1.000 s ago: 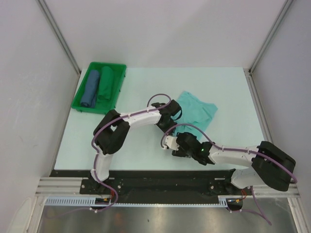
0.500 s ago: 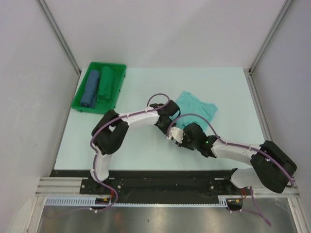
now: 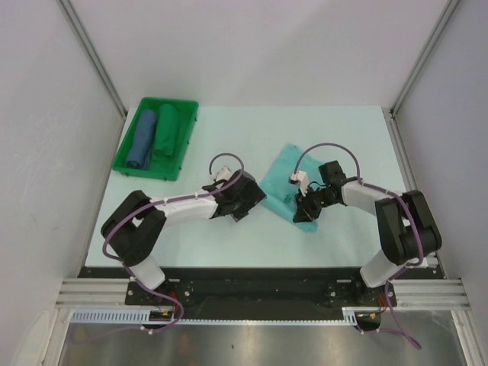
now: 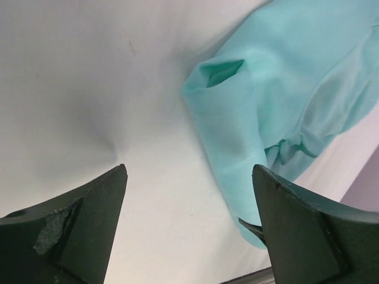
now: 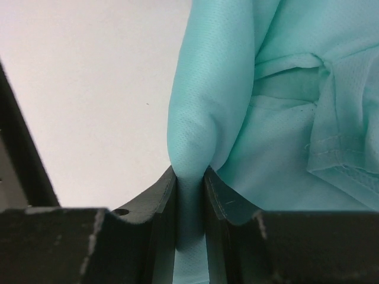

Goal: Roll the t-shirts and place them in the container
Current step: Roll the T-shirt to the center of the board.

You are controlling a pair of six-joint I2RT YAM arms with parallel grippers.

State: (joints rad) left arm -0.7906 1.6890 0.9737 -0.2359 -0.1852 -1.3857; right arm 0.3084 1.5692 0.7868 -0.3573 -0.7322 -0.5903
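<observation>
On my feed the mint-turquoise t-shirt [image 3: 280, 174] reads as one plain, light mint-turquoise with no print. Through the right wrist camera its cloth shows a fine dotted mesh. The tray [image 3: 122, 165] is bright green. The medium blue t-shirt [image 3: 142, 139] and the dark green t-shirt [image 3: 165, 131] are both plain. The table [image 3: 229, 130] is a very pale mint, nearly white, and the walls [image 3: 267, 46] are pale grey. The left arm [image 3: 183, 202] and right arm [image 3: 364, 194] are white with black joints and purple cables [image 3: 326, 145]. The left gripper [image 4: 189, 171] and right gripper [image 5: 189, 174] are black, and one left finger has a grey scuff.
</observation>
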